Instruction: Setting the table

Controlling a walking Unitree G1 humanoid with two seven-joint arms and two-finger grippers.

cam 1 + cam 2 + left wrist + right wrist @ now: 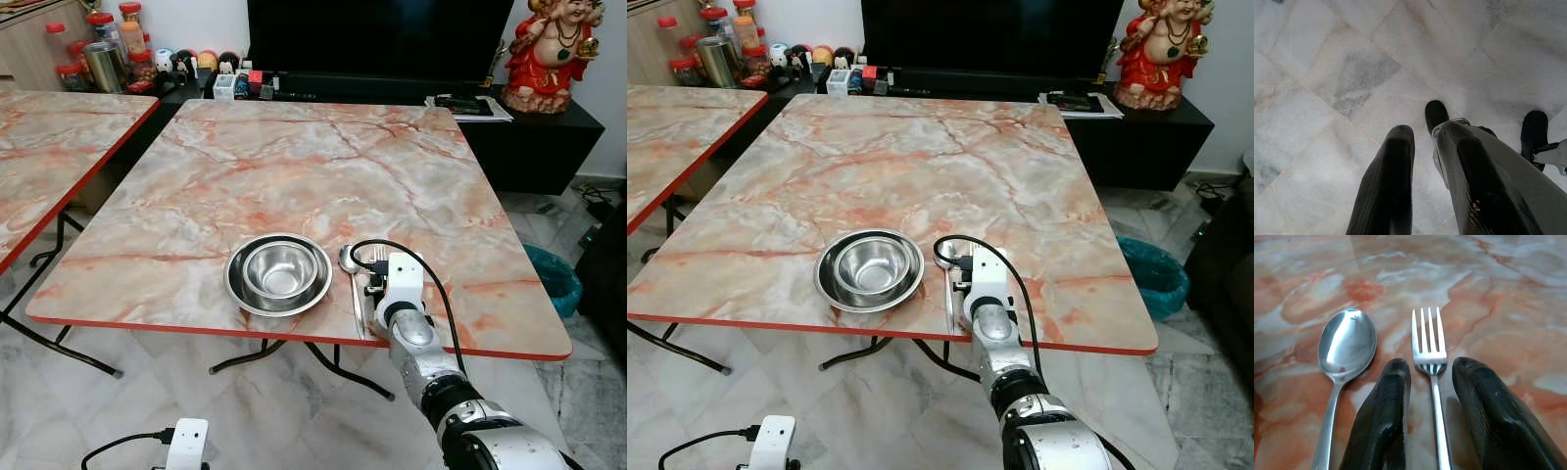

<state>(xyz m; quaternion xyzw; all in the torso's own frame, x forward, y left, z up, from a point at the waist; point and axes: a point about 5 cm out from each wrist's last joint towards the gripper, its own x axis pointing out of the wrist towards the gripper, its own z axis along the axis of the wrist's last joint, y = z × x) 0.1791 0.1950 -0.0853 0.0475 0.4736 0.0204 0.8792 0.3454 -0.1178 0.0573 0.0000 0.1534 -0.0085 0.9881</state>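
On the pink-veined marble-patterned table (323,166), the right gripper (1431,382) rests with its black fingers (1385,401) spread either side of the steel fork (1430,345), whose handle runs out of view between them. A shiny steel spoon (1346,345) lies just beside it, next to the stacked round steel bowls (278,272). The left gripper (1422,161) hangs open above the pale marble floor tiles (1327,73).

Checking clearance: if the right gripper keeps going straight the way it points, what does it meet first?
The fork: the right gripper already straddles its handle, and the tines lie straight ahead on the table. The spoon lies beside that line.
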